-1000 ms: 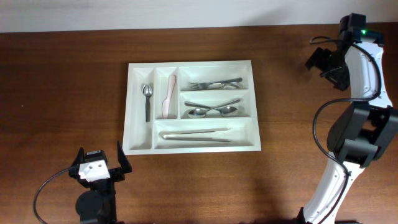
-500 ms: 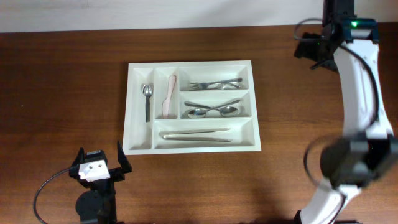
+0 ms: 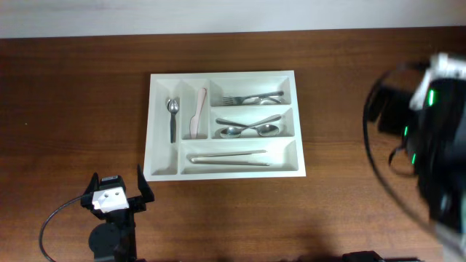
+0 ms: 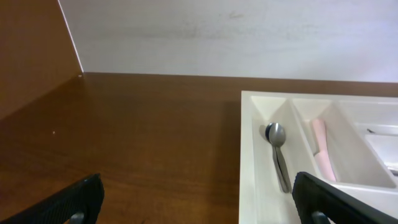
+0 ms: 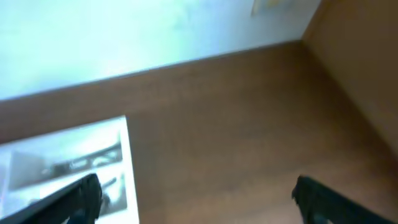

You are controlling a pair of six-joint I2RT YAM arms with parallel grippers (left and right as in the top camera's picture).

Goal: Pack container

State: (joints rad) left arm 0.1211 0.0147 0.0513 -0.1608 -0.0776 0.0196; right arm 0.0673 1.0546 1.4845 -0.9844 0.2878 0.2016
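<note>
Container (image 3: pixel 222 73) lies mid-table, long axis running left to right, its long compartment on the near side. Your left gripper (image 3: pixel 118 185) gapes wide and empty, low at the near edge, facing the container's left end. Your right gripper (image 5: pixel 199 202) is equally wide and empty; its arm (image 3: pixel 433 145) is a blur at the right.

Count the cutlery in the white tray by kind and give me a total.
In the container:
Spoons: 4 (two overlapping dark-handled spoons in the far-left slot, a pair of spoons in the middle compartment)
Forks: 2, overlapping, so this count is less certain
Pink knife: 1
Long pale utensils: 2
Total: 9
</note>
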